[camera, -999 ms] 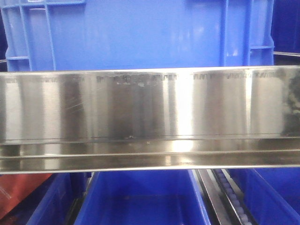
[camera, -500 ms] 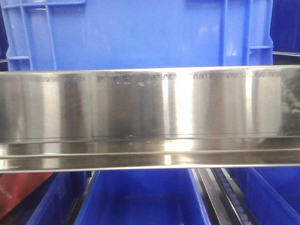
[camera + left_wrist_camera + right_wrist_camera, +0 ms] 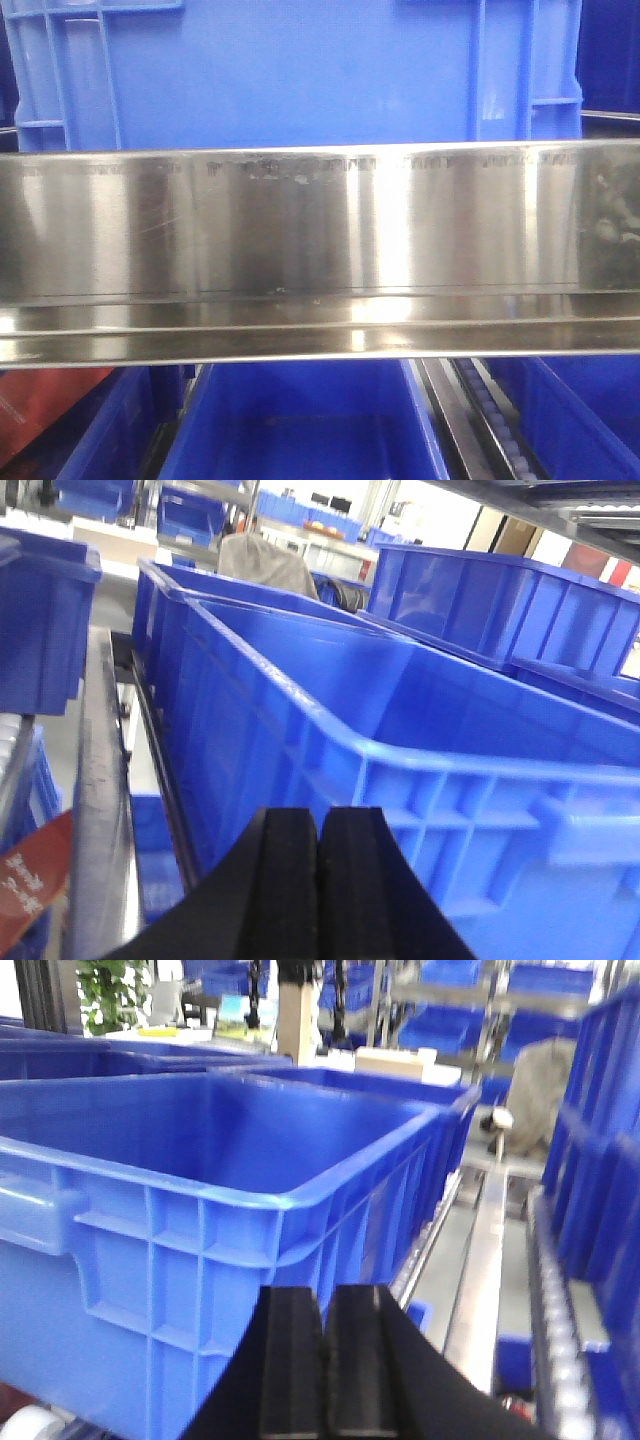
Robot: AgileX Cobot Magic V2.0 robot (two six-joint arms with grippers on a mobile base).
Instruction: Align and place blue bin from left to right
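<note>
I am flanking the blue bin (image 3: 290, 75) on the steel shelf (image 3: 320, 240): my left gripper (image 3: 318, 865) at one near corner, right gripper (image 3: 322, 1355) at the other (both pressed closed, empty), its length running away from me.

Left claw (image 3: 318, 880): two matte black fingers, flat rectangular pads, rounded top corners, flaring into black body below. Right claw (image 3: 322, 1370): same black build, squared finger tips, smooth faces. No markings, screws, cables visible.
</note>
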